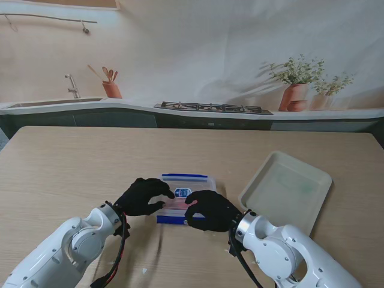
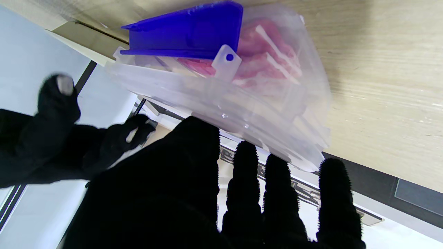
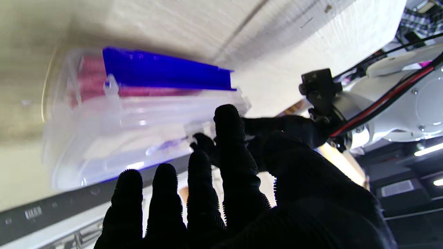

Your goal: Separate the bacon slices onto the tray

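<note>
Clear lidded container (image 1: 183, 200) with blue clips, pink bacon slices (image 2: 266, 55) inside, on wooden table (image 1: 72, 168) near the middle; pale tray (image 1: 287, 187) to its right, apart. Left hand (image 1: 141, 197) and right hand (image 1: 210, 210), black-gloved, over container from either side; fingers spread, neither holding it.

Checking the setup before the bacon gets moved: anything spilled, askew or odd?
Nothing spilled. The clear plastic bacon box with blue latches sits between both hands, bacon inside. The pale rectangular tray lies skewed to the table edge, holding no slices.
</note>
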Robot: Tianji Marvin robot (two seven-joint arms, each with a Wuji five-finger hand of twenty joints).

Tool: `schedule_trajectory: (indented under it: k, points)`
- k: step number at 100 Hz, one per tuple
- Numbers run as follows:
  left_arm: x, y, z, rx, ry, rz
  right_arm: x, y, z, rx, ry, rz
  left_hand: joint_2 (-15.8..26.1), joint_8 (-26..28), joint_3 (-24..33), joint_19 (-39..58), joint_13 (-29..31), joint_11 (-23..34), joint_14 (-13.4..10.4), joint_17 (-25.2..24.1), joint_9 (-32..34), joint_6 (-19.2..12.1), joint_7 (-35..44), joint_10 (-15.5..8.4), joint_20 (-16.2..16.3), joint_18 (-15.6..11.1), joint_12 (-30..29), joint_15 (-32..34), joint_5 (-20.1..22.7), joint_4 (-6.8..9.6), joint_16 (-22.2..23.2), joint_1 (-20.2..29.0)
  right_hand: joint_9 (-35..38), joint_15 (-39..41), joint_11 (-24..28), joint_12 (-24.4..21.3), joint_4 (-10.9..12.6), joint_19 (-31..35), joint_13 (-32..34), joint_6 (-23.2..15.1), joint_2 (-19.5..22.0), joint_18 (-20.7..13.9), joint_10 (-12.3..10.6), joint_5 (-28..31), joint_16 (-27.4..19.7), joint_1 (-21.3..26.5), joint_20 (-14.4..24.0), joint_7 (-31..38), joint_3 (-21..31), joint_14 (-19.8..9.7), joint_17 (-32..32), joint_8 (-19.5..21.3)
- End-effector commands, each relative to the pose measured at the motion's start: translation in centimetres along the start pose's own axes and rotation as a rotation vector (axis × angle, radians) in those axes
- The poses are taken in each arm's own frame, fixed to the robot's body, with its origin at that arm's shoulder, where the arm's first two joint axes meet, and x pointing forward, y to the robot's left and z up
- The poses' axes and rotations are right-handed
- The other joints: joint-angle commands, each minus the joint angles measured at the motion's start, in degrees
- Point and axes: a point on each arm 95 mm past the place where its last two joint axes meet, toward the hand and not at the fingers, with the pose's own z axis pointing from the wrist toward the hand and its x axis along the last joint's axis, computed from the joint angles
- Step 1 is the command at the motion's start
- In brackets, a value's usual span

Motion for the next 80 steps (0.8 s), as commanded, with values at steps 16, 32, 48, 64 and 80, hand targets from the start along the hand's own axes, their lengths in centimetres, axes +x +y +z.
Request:
schedule_trajectory:
  k: [16, 32, 48, 64, 80]
  points:
    - [-0.6, 2.1, -0.6, -0.066, -0.022, -0.004, -0.2, 3.0, 0.4, -0.108, 0.003, -0.038, -0.9, 0.4, 1.1, 0.6, 2.1, 0.6, 6.3, -0.8, -1.2, -1.0, 0.3, -2.3, 0.2, 1.0, 0.5, 2.0, 0.3, 0.49, 1.0, -0.9, -1.9, -0.1, -1.8, 0.0, 2.8, 0.9, 0.6, -3.2, 0.1, 0.9, 0.0, -11.4, 0.5, -1.8, 1.3, -5.8, -0.2, 0.7, 0.0, -3.1]
    - [-0.6, 2.1, -0.6, -0.071, -0.022, 0.002, -1.7, 4.2, 1.5, -0.133, -0.04, -0.083, -0.9, 0.4, 1.6, 0.1, 2.2, 0.6, 6.0, -1.3, -1.3, -1.1, 0.2, -2.3, -0.1, 1.2, 0.5, 2.1, 0.1, 0.79, 1.1, -1.7, -3.2, -0.5, -1.6, 0.1, 3.1, 0.8, 0.1, -3.4, 0.1, 0.5, -0.6, -12.3, 0.3, -0.6, 1.3, -5.9, -0.3, 0.2, -0.7, -3.5]
    - [-0.5, 2.2, -0.6, -0.073, -0.019, 0.015, -3.3, 4.5, 3.1, -0.123, -0.066, -0.196, -1.2, 0.4, 2.1, -0.1, 2.4, 0.7, 5.7, -1.5, -1.3, -1.1, 0.2, -2.4, -0.2, 1.2, 0.6, 2.4, -0.1, 1.06, 1.4, -2.3, -4.2, -0.7, -1.4, 0.1, 3.3, 0.5, -0.6, -3.9, 0.2, 0.2, -1.3, -12.0, 0.2, 0.1, 1.3, -5.1, 0.4, -0.6, -1.2, -3.8]
    - [-0.5, 2.2, -0.6, -0.072, -0.022, 0.014, -4.0, 4.2, 4.9, -0.104, -0.092, -0.196, -1.4, 0.5, 2.5, -0.3, 2.3, 0.8, 5.7, -1.7, -1.4, -1.1, 0.3, -2.5, -0.4, 1.1, 0.6, 2.3, -0.2, 1.14, 1.5, -2.6, -5.8, -1.2, -1.8, -0.1, 3.2, 0.0, -1.3, -4.5, 0.6, 0.0, -2.0, -13.1, 0.0, 0.3, 1.1, -5.2, 0.6, -1.3, -2.3, -4.3]
    - [-0.6, 2.3, -0.6, -0.074, -0.024, 0.012, -4.6, 3.9, 6.2, -0.08, -0.123, -0.178, -1.6, 0.5, 2.7, -0.1, 2.4, 0.8, 5.9, -1.5, -1.4, -1.0, 0.3, -2.4, -0.3, 1.1, 0.6, 2.3, -0.1, 1.17, 1.5, -2.7, -6.0, -1.4, -1.9, -0.3, 3.2, -0.1, -1.6, -4.4, 0.8, -0.2, -2.0, -13.4, -0.1, 0.4, 1.2, -5.0, 0.6, -1.4, -2.8, -4.7]
